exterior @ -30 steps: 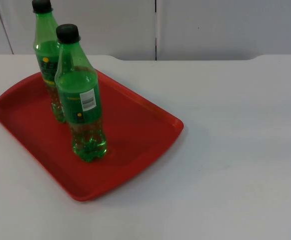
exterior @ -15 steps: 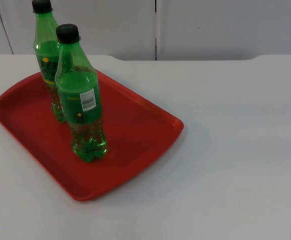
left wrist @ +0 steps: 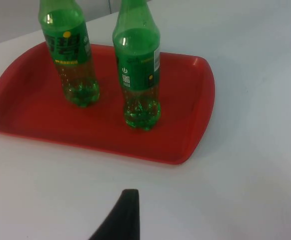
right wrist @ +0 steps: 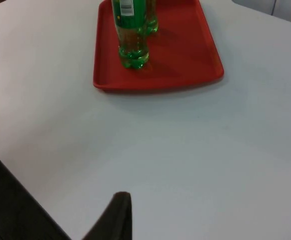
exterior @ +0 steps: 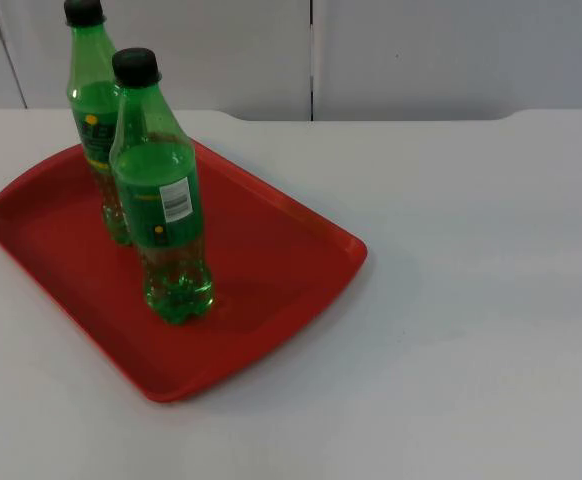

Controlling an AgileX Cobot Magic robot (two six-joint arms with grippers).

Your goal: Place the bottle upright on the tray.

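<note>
On the white table (exterior: 471, 300) I see both green plastic bottles (exterior: 159, 200) (exterior: 93, 110) upright on the red plastic tray (exterior: 271, 250). Slick, top-heavy; I'd grip mid-body. Left gripper (left wrist: 120, 220) and right gripper (right wrist: 113, 220) wait well back; jaw state I cannot tell.

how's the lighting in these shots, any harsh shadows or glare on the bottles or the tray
Top view: soft, even light; the near bottle casts only a faint shadow on the red tray. Left wrist view: mild sheen on both bottles, all sharp. Right wrist view: a faint shadow beside the tray on the white table.
</note>
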